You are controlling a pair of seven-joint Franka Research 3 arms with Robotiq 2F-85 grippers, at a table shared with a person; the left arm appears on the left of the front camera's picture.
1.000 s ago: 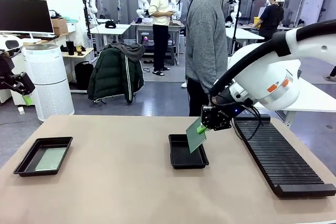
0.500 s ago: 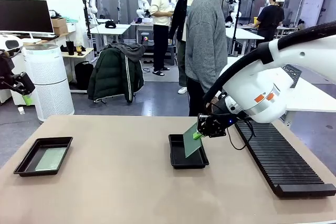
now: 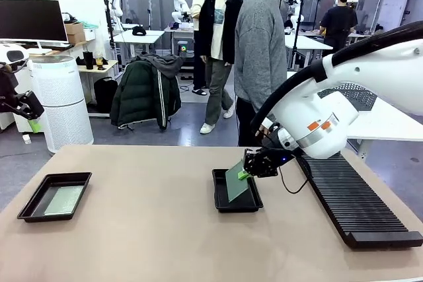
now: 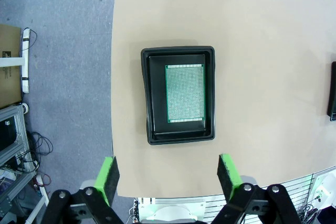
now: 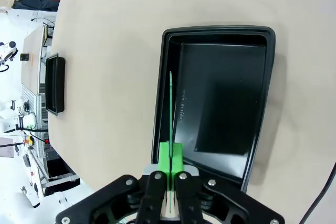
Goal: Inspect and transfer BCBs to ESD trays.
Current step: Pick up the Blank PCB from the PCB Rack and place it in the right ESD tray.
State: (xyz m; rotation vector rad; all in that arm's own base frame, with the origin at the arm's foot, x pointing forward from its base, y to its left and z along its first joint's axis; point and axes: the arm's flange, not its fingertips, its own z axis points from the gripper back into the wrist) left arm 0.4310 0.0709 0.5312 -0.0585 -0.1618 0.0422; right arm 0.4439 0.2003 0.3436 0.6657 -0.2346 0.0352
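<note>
Front: we see the right tool [image 3: 243,174] pinching a green BCB [image 3: 236,180] by its top edge, tilted, low end inside the middle black tray [image 3: 236,205] on the worktop [image 3: 152,236]. Left tray [image 3: 34,206] holds a second board [image 3: 64,200] lying flat.

Left wrist: our left tool [image 4: 168,174] spread wide, empty, above that tray.

Right wrist: pads [image 5: 170,157] pressed on the board, seen edge-on.

Bare tabletop [image 3: 145,229] between the two trays [image 3: 54,195] [image 3: 236,204] — ribbed rack [image 3: 350,199] along the right edge
</note>
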